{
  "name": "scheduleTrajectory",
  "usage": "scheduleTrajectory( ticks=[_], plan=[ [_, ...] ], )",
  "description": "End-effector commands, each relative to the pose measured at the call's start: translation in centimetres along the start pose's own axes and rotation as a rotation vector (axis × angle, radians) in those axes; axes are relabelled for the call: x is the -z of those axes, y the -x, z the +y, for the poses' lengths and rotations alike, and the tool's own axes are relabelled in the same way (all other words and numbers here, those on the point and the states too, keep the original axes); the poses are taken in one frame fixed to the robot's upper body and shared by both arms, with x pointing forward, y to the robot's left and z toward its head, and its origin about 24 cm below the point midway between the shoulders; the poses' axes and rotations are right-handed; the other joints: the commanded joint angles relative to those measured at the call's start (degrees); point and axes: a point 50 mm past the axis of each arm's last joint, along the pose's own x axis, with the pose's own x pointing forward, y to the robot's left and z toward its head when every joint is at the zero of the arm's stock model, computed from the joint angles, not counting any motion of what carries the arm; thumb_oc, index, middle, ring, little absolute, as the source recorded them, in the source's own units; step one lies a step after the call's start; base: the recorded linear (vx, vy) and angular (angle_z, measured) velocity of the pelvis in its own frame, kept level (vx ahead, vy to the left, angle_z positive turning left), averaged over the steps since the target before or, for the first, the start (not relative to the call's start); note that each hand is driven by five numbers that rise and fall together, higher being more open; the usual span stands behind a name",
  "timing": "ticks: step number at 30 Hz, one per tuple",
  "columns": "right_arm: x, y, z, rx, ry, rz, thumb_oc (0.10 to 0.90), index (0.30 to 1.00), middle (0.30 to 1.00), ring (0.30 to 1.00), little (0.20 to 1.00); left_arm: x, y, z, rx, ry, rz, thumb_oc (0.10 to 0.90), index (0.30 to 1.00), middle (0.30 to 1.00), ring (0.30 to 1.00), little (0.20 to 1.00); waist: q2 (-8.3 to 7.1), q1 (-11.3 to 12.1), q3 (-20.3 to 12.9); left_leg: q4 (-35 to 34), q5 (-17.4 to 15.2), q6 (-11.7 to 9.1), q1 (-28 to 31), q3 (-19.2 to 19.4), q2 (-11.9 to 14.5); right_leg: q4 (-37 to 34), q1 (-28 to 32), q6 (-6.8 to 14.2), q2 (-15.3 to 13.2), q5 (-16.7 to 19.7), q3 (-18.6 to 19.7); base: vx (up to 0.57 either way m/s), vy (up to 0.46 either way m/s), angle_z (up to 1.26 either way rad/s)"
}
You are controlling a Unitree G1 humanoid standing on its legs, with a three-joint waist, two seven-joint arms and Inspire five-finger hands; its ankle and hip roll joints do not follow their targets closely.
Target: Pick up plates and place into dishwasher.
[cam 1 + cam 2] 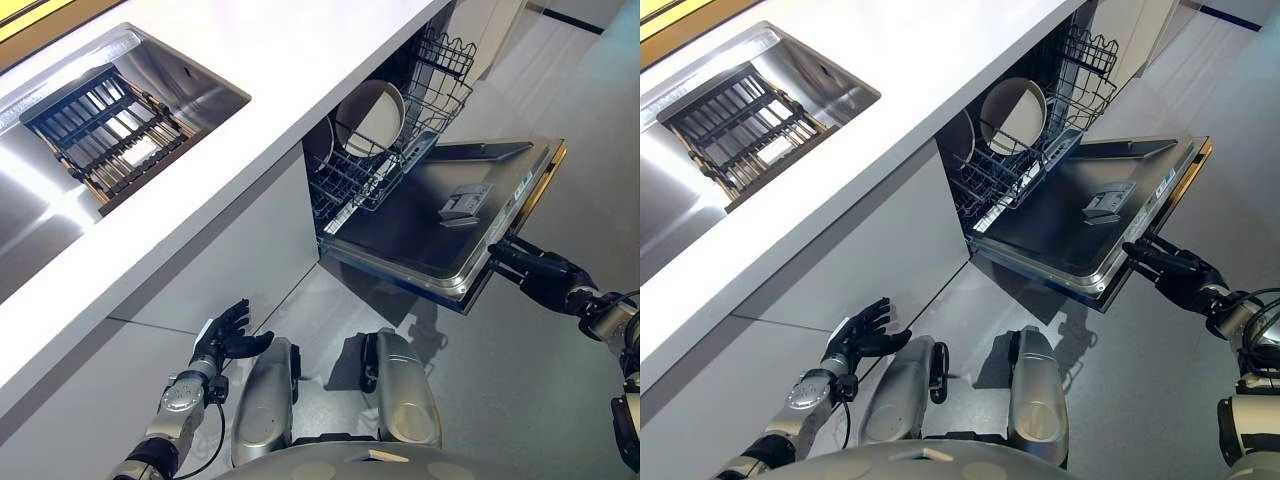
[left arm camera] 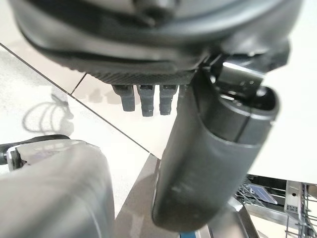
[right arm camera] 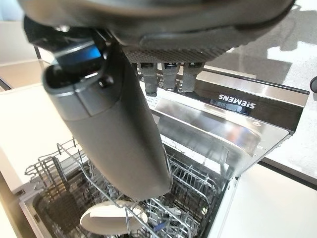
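Nearest the camera, the left hand [image 1: 225, 338] hangs low beside the cabinet, fingers loosely spread and empty. At the outer edge of the dishwasher door [image 1: 450, 215], the right hand [image 1: 535, 270] pushes with straight fingers. Two plates [image 1: 370, 117] already stand in the dishwasher rack [image 1: 400, 150]; the sink rack [image 1: 105, 130] looks empty, so loading seems done.

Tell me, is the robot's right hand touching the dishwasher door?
Touching. In the left eye view the right hand has its straight fingers against the outer edge of the open door, with no gap between them.
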Motion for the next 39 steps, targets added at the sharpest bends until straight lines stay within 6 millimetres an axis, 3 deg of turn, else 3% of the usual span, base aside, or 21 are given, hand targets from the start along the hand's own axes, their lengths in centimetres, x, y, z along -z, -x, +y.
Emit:
scheduleTrajectory(
  ticks=[1,10,19,25,30,34,39],
  plan=[
    [-6.7,-3.2,16.3,-0.841,-0.029,-0.32,0.8,0.9,0.9,0.9,0.9,-2.5,0.5,1.5,0.01,-0.07,-0.119,0.8,0.9,0.9,0.9,0.9,-1.25,5.3,-3.8,2.6,-5.2,5.8,1.1,4.3,-3.2,0.6,5.5,-2.3,1.5,-0.8,0.9,0.02,-0.01,-0.06],
    [-10.3,-1.8,20.1,-0.989,-0.058,-0.448,0.8,0.9,0.9,0.9,0.9,-2.1,0.8,1.5,0.022,-0.089,-0.113,0.8,0.9,0.9,0.9,0.9,-1.5,6.8,-4.4,3.1,-5.8,5.5,1.3,3.8,-3.6,0.4,6.6,-1.9,1.0,-1.2,0.2,0.03,-0.002,0.31],
    [-10.9,-1.7,20.6,-0.968,-0.05,-0.465,0.8,0.9,0.9,0.9,0.9,-1.7,0.9,1.4,0.033,-0.093,-0.096,0.8,0.9,0.9,0.9,0.9,-1.51,7.2,-4.9,3.1,-5.9,5.1,1.8,3.7,-3.8,-0.3,7.7,-1.6,0.8,-1.0,0.1,0.02,0.006,0.16],
    [-10.1,-1.9,18.2,-0.811,-0.002,-0.5,0.8,0.9,0.9,0.9,0.9,-1.3,1.1,1.6,0.027,-0.087,-0.095,0.8,0.9,0.9,0.9,0.9,-1.89,6.3,-4.9,1.9,-5.5,5.1,2.4,4.4,-3.3,-1.1,7.7,-1.2,0.8,-0.5,0.4,0.0,0.009,0.02],
    [-8.1,-1.9,13.7,-0.455,0.124,-0.564,0.8,0.9,0.9,0.9,0.9,-1.1,1.3,1.8,-0.008,-0.062,-0.1,0.8,0.9,0.9,0.9,0.9,-2.54,4.1,-4.5,1.3,-5.5,5.8,2.6,5.4,-2.7,-1.8,7.1,-1.2,1.2,0.1,1.5,0.0,0.0,0.0],
    [-8.0,0.1,10.1,-0.107,0.146,-0.778,0.8,0.9,0.9,0.9,0.9,-0.9,1.3,2.0,-0.044,-0.034,-0.104,0.8,0.9,0.9,0.9,0.9,-2.84,1.5,-3.8,0.5,-5.2,6.3,3.0,6.5,-1.9,-2.2,6.3,-1.0,1.9,0.8,2.8,-0.03,0.013,-0.13],
    [-5.9,3.1,6.4,0.281,0.192,-0.94,0.8,0.9,0.9,0.9,0.9,-1.0,1.2,1.6,-0.082,0.026,-0.13,0.8,0.9,0.9,0.9,0.9,-2.49,-2.3,-2.4,-0.1,-5.2,6.8,2.8,7.7,-1.7,-2.9,5.0,-0.8,3.1,1.2,4.7,-0.06,0.037,-0.21]
  ],
)
